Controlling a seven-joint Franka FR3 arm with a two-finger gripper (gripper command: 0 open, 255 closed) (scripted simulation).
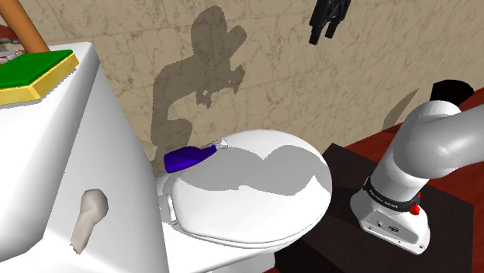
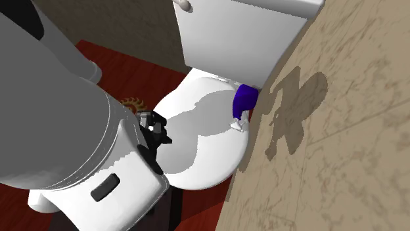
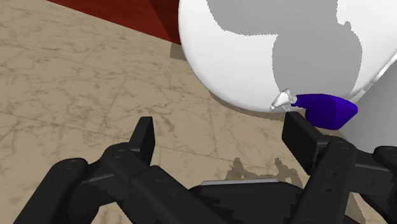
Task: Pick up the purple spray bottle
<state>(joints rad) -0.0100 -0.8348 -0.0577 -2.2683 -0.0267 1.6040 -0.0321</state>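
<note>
One glossy purple spray bottle (image 1: 188, 158) lies on the rounded white toilet lid (image 1: 267, 190), gripper (image 3: 221, 127) spread empty

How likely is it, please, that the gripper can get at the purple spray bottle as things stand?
Probably yes. The gripper hangs open above the toilet lid, with nothing between it and the spray bottle at the lid's edge. The wall and tank close beside the bottle may cramp the grasp.

Beige marbled wall (image 1: 310, 85), dark red floor (image 2: 131, 71), white toilet (image 1: 256, 213) with its lid down
</note>
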